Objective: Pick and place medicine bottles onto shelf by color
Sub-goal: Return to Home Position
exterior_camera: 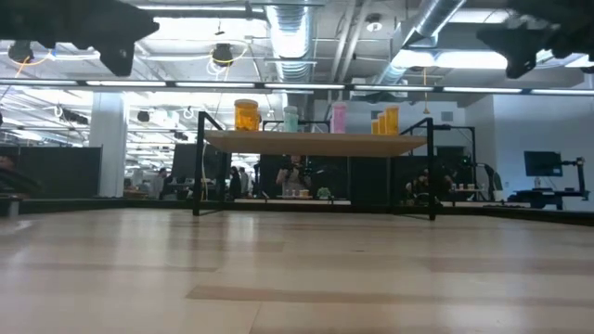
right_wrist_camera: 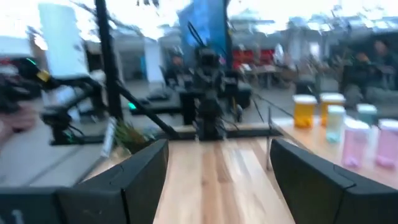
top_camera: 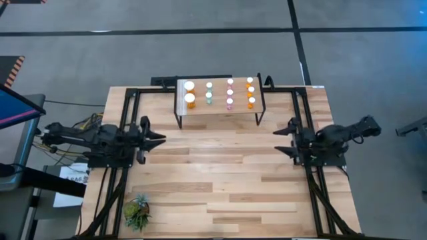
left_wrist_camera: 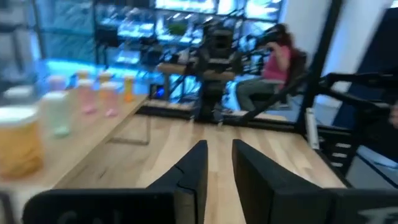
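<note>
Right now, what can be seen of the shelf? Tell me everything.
The shelf is a small raised platform: a light-wood rectangular top on thin black legs. It stands level, centred along the far edge of the table. On it stand white-capped bottles grouped by colour: large orange bottles, teal bottles, pink bottles and small orange bottles. Nothing else touches it.

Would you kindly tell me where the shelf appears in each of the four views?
High view: the shelf sits top centre.
Low view: mid-picture, seen edge-on.
Left wrist view: in view, wide-bottle end nearest.
Right wrist view: in view, that end farthest.
Shared landmark: the two large orange bottles.
</note>
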Motion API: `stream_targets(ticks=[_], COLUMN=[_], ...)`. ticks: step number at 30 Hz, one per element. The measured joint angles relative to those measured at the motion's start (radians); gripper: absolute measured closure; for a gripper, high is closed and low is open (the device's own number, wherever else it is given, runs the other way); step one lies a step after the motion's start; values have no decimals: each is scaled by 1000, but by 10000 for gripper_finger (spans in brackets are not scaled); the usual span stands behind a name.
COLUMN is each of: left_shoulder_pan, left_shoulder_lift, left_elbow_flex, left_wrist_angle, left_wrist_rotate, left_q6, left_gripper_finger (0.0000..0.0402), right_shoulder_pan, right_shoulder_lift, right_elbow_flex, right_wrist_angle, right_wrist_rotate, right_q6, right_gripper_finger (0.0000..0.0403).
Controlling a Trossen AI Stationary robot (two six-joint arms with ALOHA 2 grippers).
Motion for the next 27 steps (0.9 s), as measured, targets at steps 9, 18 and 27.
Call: stream_targets(ticks=[9, 18, 27], left_shoulder_pan=[0, 0, -2], left_shoulder_lift=[-33, -100, -147], left_elbow_flex=[-88, -184, -250], left_wrist_angle=[180, 227, 269], left_wrist_rotate=[128, 145, 265], left_q6=[102, 154, 133], left_gripper_finger=[384, 400, 401], right_shoulder_pan=[-4, -10, -5], right_shoulder_lift=[-83, -88, -89], right_elbow_flex=[-19, -76, -168], right_wrist_angle=[-3, -18, 68], right_wrist_rotate=[-33, -34, -126], right_q6=[-81, -47, -61], right_gripper_finger=[101, 203, 365])
